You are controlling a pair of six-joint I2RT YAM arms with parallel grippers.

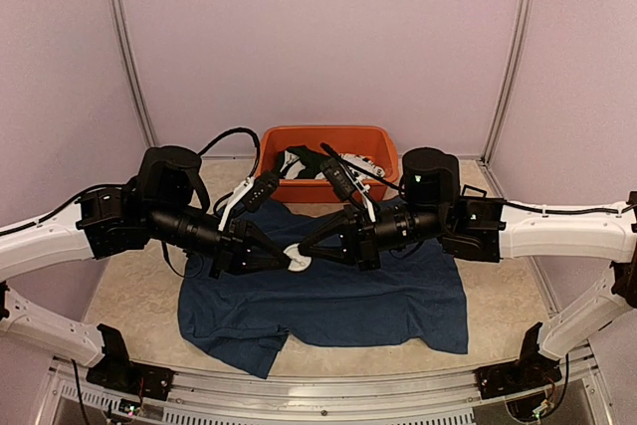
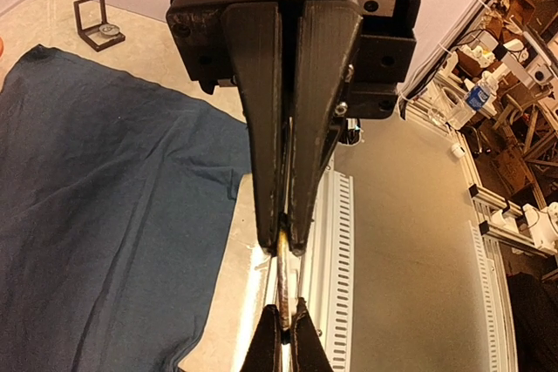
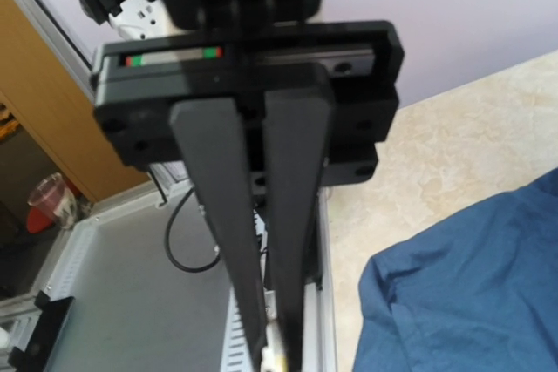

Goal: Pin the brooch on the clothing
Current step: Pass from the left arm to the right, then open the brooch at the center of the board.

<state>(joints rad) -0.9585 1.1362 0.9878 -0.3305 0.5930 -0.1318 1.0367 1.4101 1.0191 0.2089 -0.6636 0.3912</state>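
Brooch (image 1: 297, 258), a small white disc, hangs over the middle of the shirt (image 1: 378, 296) between two claws that meet tip to tip; it is well clear of the cloth. The left claw (image 2: 285, 244) is pinched tight on a thin golden stem of it. The right claw (image 3: 275, 356), facing it, is closed narrow on the other end (its own wrist view shows little of what the tips pinch).

We judge the brooch light and stiff, with a fine pin that could bend or slip; the disc's rim looks the safer hold. The soft cloth directly beneath the claws will give and ruck under a push, so it wants bracing.

Beyond the claws stands an orange tub (image 1: 323, 134). To either side lies bare table (image 1: 129, 286), which leaves room to swing outward.
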